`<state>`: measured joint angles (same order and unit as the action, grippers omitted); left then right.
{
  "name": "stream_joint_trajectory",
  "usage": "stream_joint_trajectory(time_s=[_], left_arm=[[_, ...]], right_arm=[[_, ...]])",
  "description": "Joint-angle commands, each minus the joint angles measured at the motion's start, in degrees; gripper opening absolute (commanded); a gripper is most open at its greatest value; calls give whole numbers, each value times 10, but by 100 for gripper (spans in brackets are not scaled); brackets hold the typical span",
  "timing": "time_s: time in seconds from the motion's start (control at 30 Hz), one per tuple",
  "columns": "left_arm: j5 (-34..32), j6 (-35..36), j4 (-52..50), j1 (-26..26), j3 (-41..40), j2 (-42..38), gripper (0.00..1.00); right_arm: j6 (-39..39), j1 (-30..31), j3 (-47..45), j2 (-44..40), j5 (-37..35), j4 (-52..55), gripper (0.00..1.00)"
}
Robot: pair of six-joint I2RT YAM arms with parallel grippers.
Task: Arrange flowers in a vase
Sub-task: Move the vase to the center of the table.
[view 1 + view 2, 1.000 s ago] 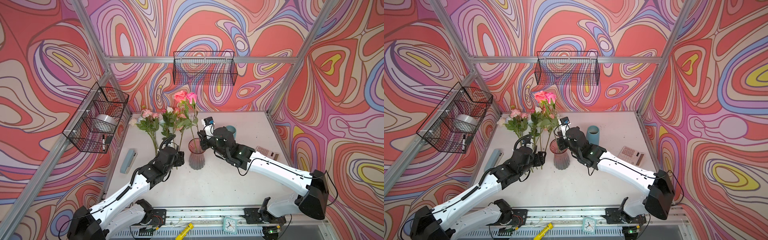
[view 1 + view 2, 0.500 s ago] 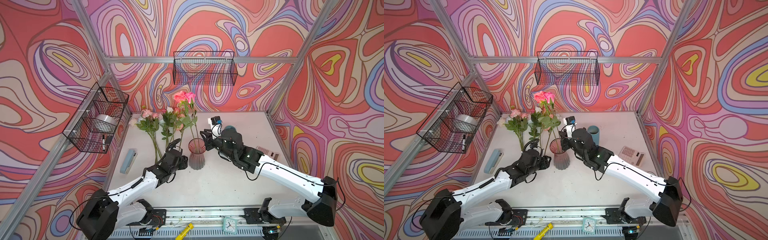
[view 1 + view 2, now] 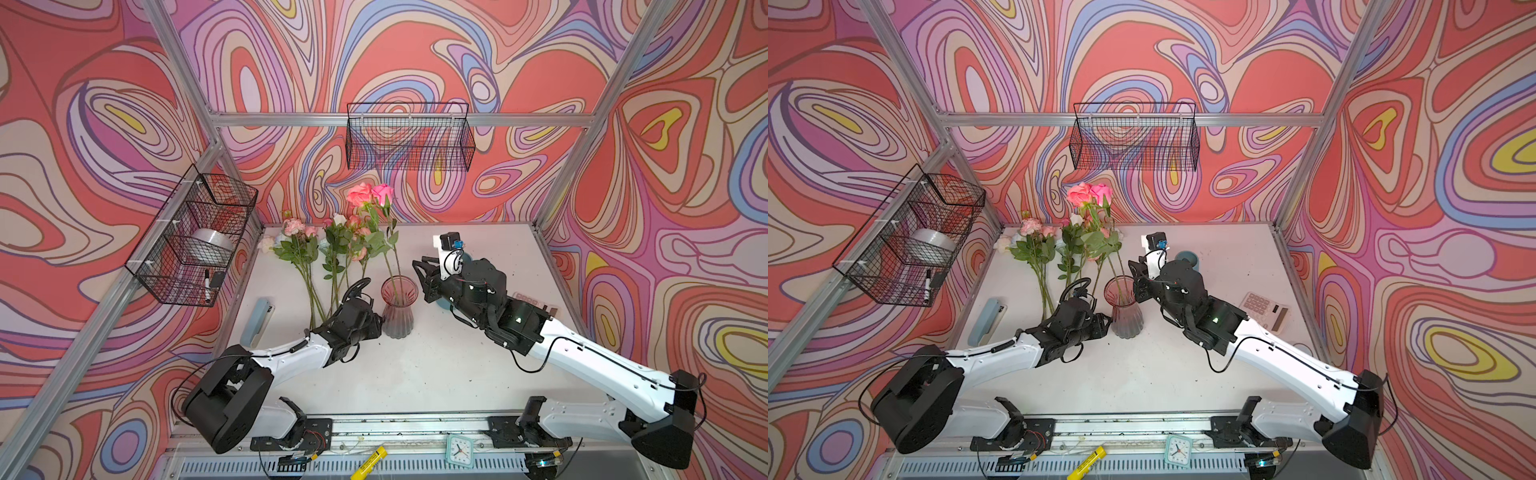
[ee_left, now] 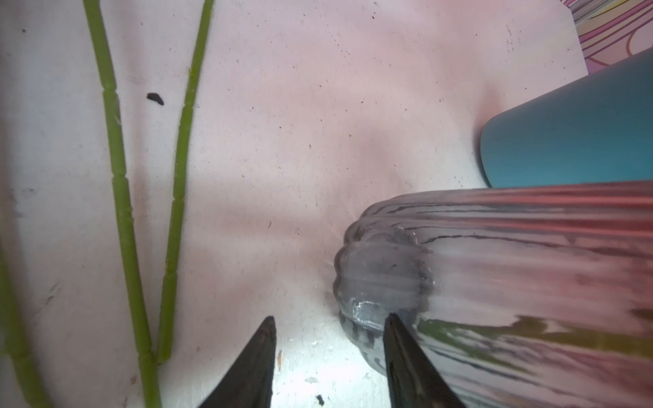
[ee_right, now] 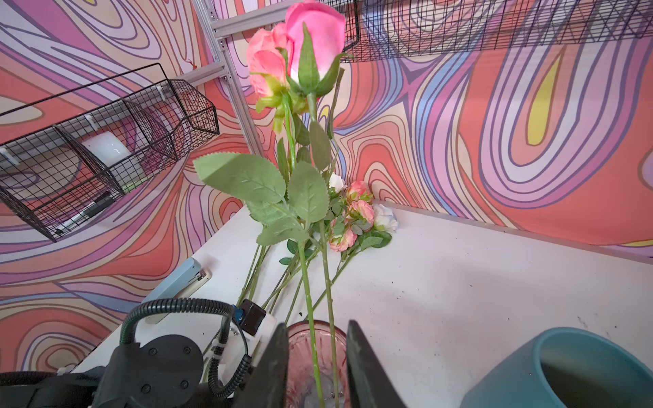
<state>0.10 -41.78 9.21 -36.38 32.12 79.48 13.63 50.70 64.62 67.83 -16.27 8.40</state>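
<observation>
In a top view, the right gripper (image 3: 422,276), parted, has released the roses (image 3: 370,194) into the vase (image 3: 398,309). The left gripper (image 4: 330,318), spread, now touches its base.

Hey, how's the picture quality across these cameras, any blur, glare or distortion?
Left wrist view: the vase is soft and smeared up close, with a bright glare patch on the table beside the left gripper. Right wrist view: the pink roses are sharp, the right gripper a dark silhouette. In both top views: even light, frame posts splaying from the wide lens.
</observation>
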Motion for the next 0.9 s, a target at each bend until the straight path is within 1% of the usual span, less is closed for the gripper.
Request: stream_joint_trajectory(time_s=[0.0, 0.27, 0.37, 0.47, 0.57, 0.7, 0.77, 0.87], left_arm=[[18, 3, 32, -1, 28, 19, 49], [26, 10, 42, -13, 71, 62, 50], [5, 11, 15, -13, 81, 55, 51], [-19, 16, -20, -10, 82, 32, 52], [-50, 20, -79, 4, 82, -9, 56], [-79, 25, -172, 37, 94, -81, 60], [-95, 31, -228, 58, 111, -113, 61], [-97, 40, -310, 107, 145, -141, 59]], right_arm=[[2, -1, -9, -16, -19, 18, 29], [-4, -1, -13, -35, -40, 37, 30], [-6, -1, -19, -46, -49, 42, 32], [-9, -1, -23, -56, -55, 48, 33], [-10, -2, -29, -66, -58, 52, 33], [-11, -1, -34, -82, -61, 58, 35], [-11, -1, -38, -90, -62, 60, 35], [-7, -1, -49, -103, -65, 59, 36]])
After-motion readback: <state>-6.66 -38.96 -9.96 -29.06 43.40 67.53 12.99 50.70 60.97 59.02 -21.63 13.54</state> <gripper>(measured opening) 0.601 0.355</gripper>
